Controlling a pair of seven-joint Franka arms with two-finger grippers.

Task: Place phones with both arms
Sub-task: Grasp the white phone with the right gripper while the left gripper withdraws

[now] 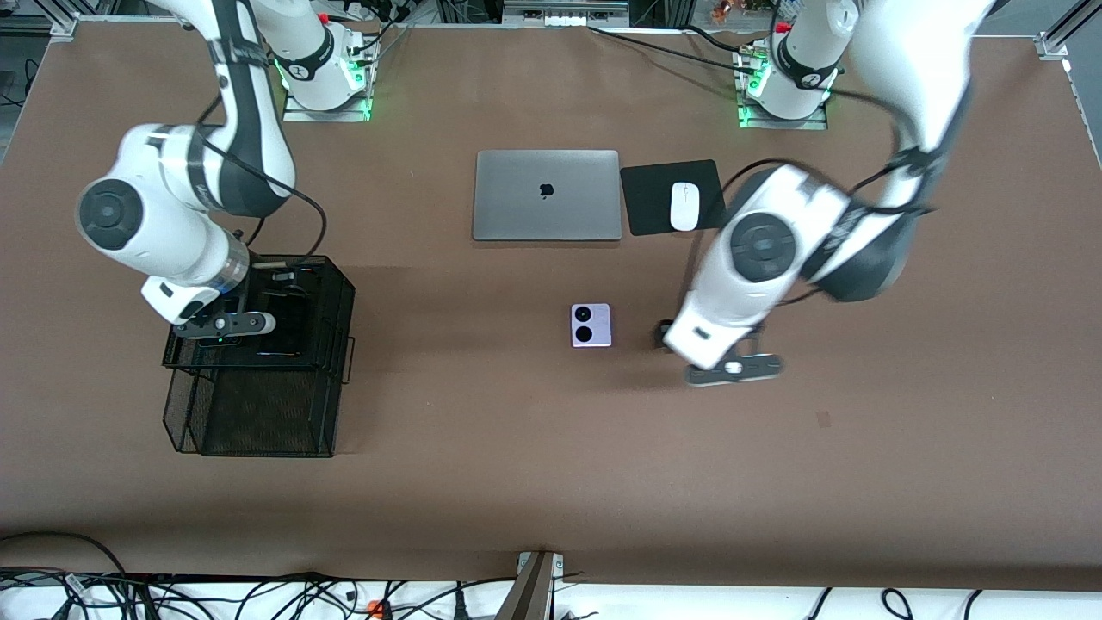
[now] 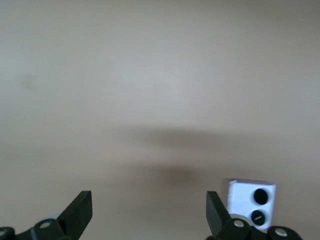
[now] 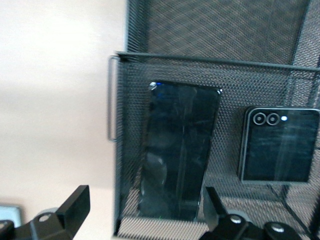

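Observation:
The lilac flip phone (image 1: 591,325) with two black lenses lies on the brown table, nearer to the front camera than the laptop. My left gripper (image 1: 671,338) is open and empty, well above the table beside that phone, toward the left arm's end; the phone shows past one finger in the left wrist view (image 2: 251,202). My right gripper (image 1: 263,288) is open and empty over the upper tier of the black mesh tray (image 1: 258,405). On that tier lie the slim black slab phone (image 3: 177,170) and the black flip phone (image 3: 280,145).
A shut silver laptop (image 1: 547,195) lies at mid table toward the bases. Beside it, a white mouse (image 1: 684,206) sits on a black pad (image 1: 654,202). The mesh tray has a wire handle (image 3: 111,100) on its side.

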